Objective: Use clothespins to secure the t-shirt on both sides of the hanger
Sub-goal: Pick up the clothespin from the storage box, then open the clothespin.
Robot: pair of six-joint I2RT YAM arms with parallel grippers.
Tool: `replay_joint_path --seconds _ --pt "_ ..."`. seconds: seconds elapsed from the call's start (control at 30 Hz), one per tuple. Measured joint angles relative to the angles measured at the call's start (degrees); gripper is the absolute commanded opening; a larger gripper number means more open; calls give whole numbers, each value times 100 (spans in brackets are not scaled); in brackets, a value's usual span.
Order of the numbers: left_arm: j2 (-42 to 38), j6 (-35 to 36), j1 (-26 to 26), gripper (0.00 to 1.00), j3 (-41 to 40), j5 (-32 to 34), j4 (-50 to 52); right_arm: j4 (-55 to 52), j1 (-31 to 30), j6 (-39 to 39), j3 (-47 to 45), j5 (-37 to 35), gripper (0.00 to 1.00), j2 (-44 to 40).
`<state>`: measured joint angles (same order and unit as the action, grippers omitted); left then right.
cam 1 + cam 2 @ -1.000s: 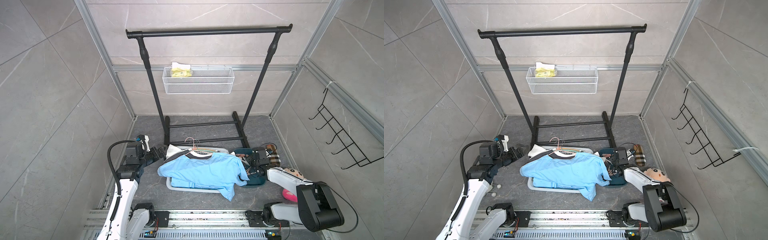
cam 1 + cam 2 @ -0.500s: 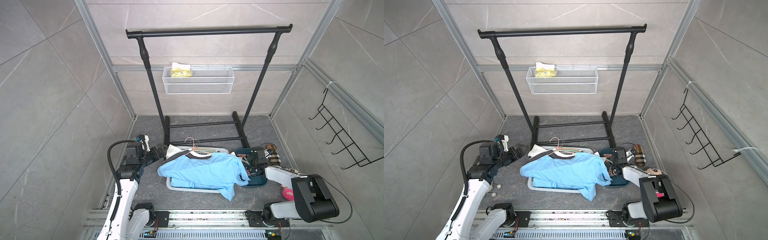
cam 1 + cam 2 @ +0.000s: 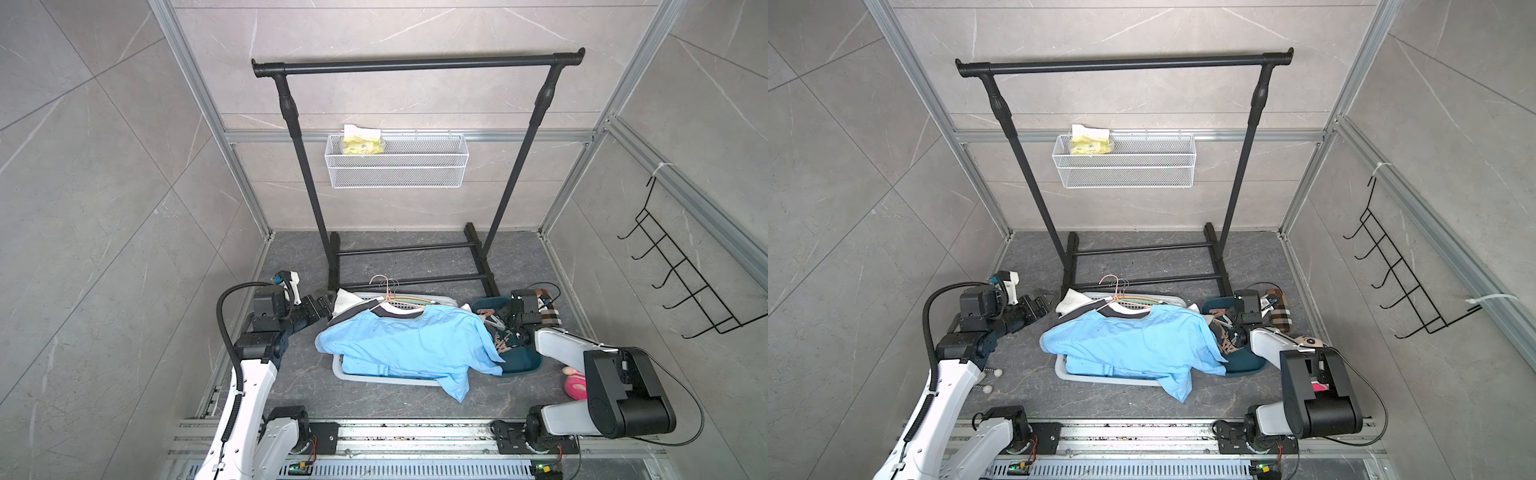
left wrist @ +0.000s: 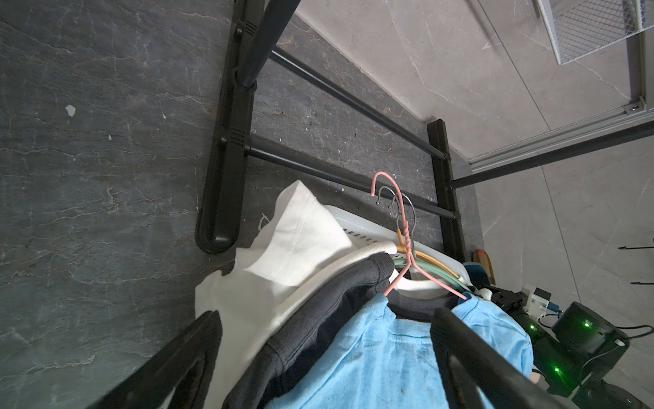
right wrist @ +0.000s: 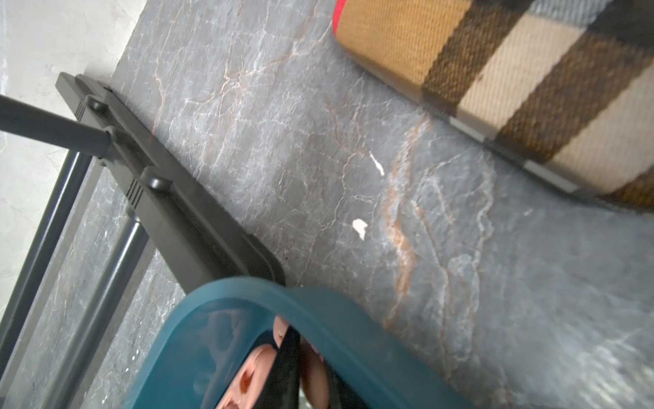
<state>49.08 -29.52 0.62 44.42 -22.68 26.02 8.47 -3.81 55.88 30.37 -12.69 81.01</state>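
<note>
Where tiled walls (image 3: 104, 187) enclose, dark veined floor (image 3: 303, 374)

The t-shirt (image 3: 407, 345) is plain light blue, the hanger (image 4: 400, 219) pink, and the two garments beside them are a black garment (image 4: 336, 294) and a white garment (image 4: 293, 240). The clothespins (image 5: 247, 375) show salmon pink against a teal bin (image 5: 219, 301), and the case (image 5: 513, 88) is checked in tan, cream and dark brown. The rack (image 3: 415, 64) is black; the floor (image 3: 374, 249) is dark grey with pale veins and rusty streaks.
</note>
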Motion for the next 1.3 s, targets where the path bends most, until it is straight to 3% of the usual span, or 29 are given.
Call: replay_joint_path --seconds 0.27,0.4,0.6,0.77,0.9,1.0,1.13,1.3 --pt "-7 15 -2 90 0 -328 -149 -435 4 -87 9 380 0 -634" --pt "68 129 -221 84 24 -590 -232 -933 7 -299 50 595 0 -1266" --pt "258 807 -1615 85 490 -295 -79 -1792 4 -1010 474 1235 0 -2293" --pt "378 1620 -2778 95 1154 76 -83 -2389 -103 -1757 1165 1993 0 -3084" --pt "743 2726 -4153 94 1639 887 -63 -2704 -612 -2256 2052 2640 0 -3281" --pt "1246 3449 -4754 93 1882 1137 -127 -2870 -1246 -2496 2647 2964 0 -3178" --pt "1582 4247 -4909 87 1729 1228 -509 -2953 -2262 -2699 3150 3108 0 -2968" --pt "1401 5110 -4918 88 844 1185 -1843 -3051 -3510 -2887 3447 3077 0 -2509"
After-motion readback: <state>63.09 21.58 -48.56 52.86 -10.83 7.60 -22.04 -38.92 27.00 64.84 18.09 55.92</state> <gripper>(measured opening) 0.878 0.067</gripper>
